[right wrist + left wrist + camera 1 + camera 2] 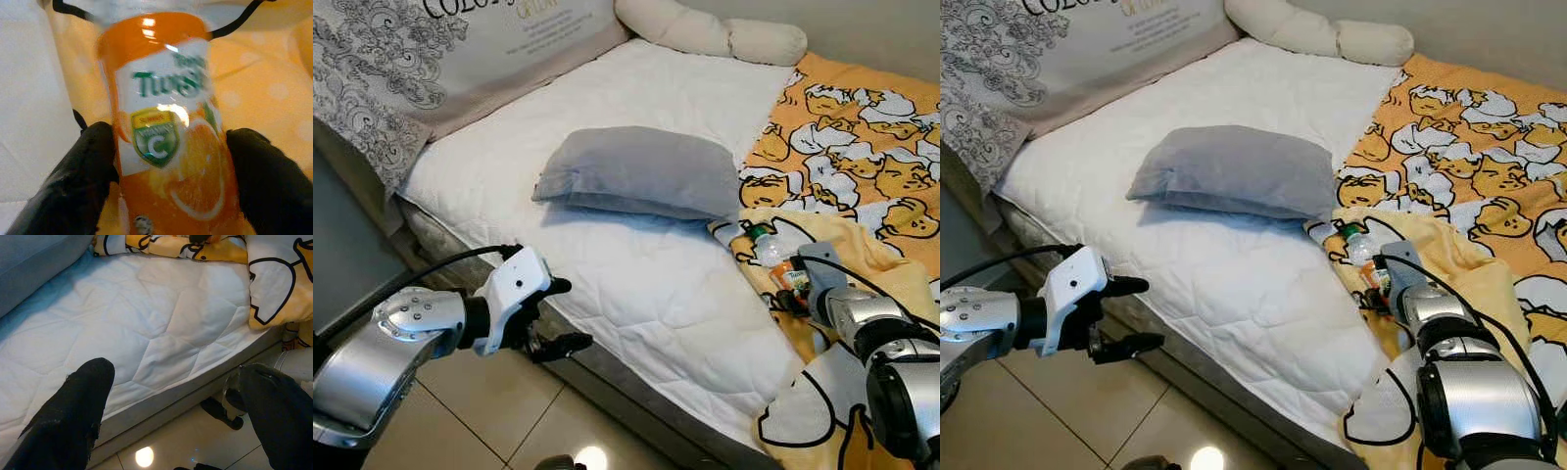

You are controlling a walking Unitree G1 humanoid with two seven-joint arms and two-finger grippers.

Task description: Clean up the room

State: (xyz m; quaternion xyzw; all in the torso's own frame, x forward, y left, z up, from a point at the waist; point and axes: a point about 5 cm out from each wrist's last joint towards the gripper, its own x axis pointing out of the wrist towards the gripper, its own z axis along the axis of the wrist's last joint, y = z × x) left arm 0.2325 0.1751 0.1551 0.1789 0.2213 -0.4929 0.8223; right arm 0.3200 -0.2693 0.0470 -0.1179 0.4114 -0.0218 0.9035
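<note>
Right gripper [166, 161] reaches forward over yellow cartoon blanket [862, 147], fingers clamped on one orange bottle [168, 127] lying there. Left gripper [553, 315] held out beside mattress [636, 255] edge, fingers spread, empty. One grey pillow [641, 171].

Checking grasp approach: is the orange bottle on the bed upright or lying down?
Lying down. The bottle rests on its side on the yellow blanket, the right gripper straddling it.

Home bedroom, white quilted mattress [636, 245], grey pillow [641, 171], cartoon-print blanket [862, 157], tiled floor [480, 431]
</note>
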